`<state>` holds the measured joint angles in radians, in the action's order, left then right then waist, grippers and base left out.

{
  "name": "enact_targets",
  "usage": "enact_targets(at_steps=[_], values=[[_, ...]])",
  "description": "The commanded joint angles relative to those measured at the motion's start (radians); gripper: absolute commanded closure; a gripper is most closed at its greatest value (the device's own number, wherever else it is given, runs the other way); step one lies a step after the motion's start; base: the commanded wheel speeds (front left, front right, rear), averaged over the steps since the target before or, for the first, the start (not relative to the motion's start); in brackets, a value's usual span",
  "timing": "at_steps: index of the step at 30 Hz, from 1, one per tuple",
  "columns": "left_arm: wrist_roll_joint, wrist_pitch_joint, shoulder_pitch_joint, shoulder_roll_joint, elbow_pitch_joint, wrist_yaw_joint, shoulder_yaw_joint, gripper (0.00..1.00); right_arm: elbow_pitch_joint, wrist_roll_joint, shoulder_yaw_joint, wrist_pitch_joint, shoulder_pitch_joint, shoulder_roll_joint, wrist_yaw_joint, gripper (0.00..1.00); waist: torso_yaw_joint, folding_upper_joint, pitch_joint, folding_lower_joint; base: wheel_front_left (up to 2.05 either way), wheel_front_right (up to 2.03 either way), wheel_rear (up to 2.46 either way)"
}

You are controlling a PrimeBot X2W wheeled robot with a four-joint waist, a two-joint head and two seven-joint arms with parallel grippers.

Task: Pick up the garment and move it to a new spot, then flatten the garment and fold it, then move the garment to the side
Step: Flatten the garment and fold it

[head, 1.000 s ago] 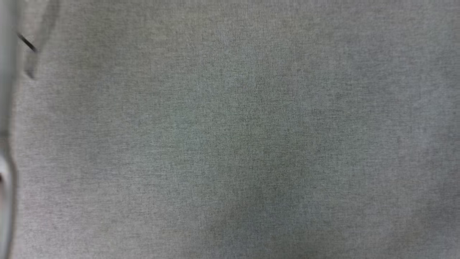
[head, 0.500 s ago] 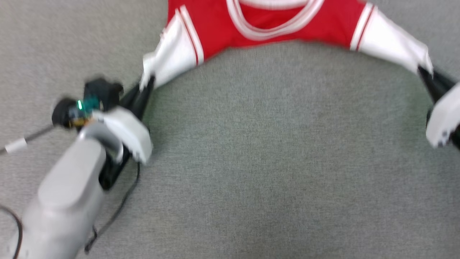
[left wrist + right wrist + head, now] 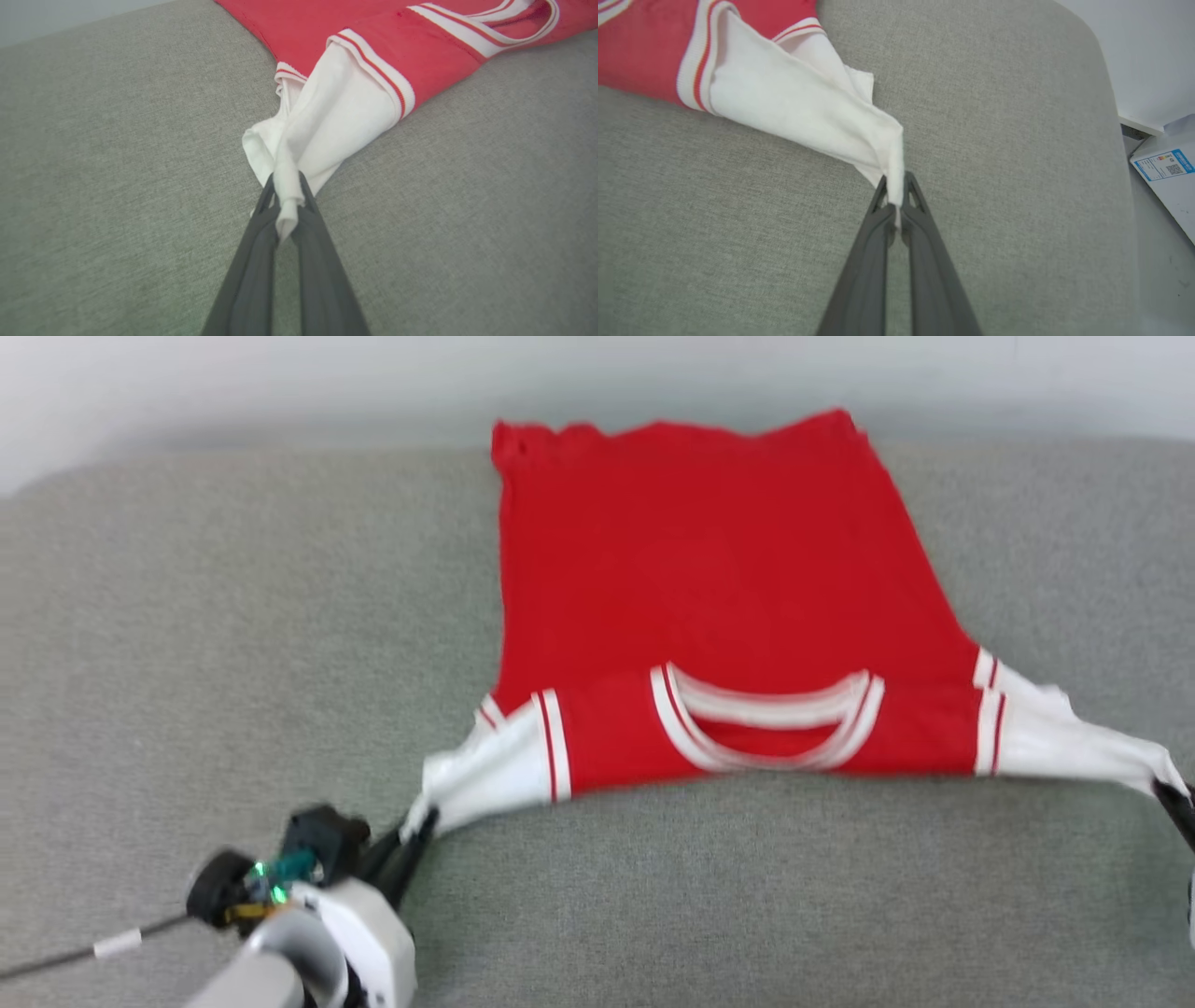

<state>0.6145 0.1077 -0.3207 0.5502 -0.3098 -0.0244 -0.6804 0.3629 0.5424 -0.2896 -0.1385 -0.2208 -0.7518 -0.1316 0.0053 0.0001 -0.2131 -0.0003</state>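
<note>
The garment (image 3: pixel 709 579), a red jersey with white sleeves and striped trim, lies spread on the grey cushioned surface (image 3: pixel 233 616), collar toward me and hem at the far edge. My left gripper (image 3: pixel 418 823) is shut on the tip of the white left-hand sleeve (image 3: pixel 327 116), low at the left of the head view. At the right edge my right gripper (image 3: pixel 1169 793) is shut on the other sleeve's tip (image 3: pixel 808 112). Both sleeves are pulled taut outward. In the wrist views the left gripper (image 3: pixel 286 186) and right gripper (image 3: pixel 895 183) pinch bunched white cloth. No lettering shows.
The grey surface ends at a pale wall (image 3: pixel 280 383) behind the hem. Its rounded right end (image 3: pixel 1101 93) drops to a floor with a white box bearing a blue label (image 3: pixel 1164 165). A cable (image 3: pixel 84 952) trails from my left wrist.
The head camera has swung up: bare grey fabric, then the collar and sleeves, now the whole garment. Both grippers hold the sleeve tips as half a second ago.
</note>
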Motion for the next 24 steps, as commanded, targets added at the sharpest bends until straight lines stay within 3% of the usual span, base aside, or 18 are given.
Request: enact_targets(at_steps=[1, 11, 17, 18, 19, 20, 24], values=[[0.01, -0.006, 0.049, 0.008, 0.025, 0.014, -0.005, 1.0, -0.009, 0.014, 0.024, 0.001, 0.054, 0.007, 0.002, 1.0, 0.006, -0.0001, 0.049, 0.0003, 0.0, 0.0, 0.0], [0.07, -0.022, 0.295, 0.062, 0.204, 0.092, -0.018, 1.0, -0.166, 0.095, 0.147, -0.151, 0.368, 0.039, 0.002, 1.0, -0.007, -0.0001, 0.151, 0.0003, 0.0, 0.0, 0.0], [0.06, -0.023, 0.331, 0.074, 0.274, 0.119, -0.029, 1.0, -0.25, 0.106, 0.209, -0.245, 0.47, 0.076, 0.002, 1.0, -0.005, -0.0001, 0.155, 0.0003, 0.0, 0.0, 0.0], [0.056, -0.024, 0.324, 0.074, 0.281, 0.121, -0.031, 1.0, -0.262, 0.105, 0.219, -0.255, 0.472, 0.082, 0.002, 0.86, -0.002, -0.0001, 0.153, 0.0003, 0.0, 0.0, 0.0], [0.053, -0.024, 0.317, 0.075, 0.289, 0.12, -0.031, 1.0, -0.275, 0.105, 0.232, -0.267, 0.472, 0.087, 0.002, 0.25, 0.002, -0.0001, 0.151, 0.0003, 0.0, 0.0, 0.0], [0.05, -0.025, 0.312, 0.076, 0.297, 0.119, -0.031, 1.0, -0.291, 0.105, 0.242, -0.278, 0.469, 0.09, 0.001, 0.0, 0.006, -0.0001, 0.146, 0.0003, 0.0, 0.0, 0.0], [0.033, -0.027, 0.291, 0.087, 0.323, 0.12, -0.03, 1.0, -0.341, 0.127, 0.28, -0.324, 0.444, 0.093, 0.001, 0.0, 0.022, -0.0001, 0.127, 0.0003, 0.0, 0.0, 0.0]])
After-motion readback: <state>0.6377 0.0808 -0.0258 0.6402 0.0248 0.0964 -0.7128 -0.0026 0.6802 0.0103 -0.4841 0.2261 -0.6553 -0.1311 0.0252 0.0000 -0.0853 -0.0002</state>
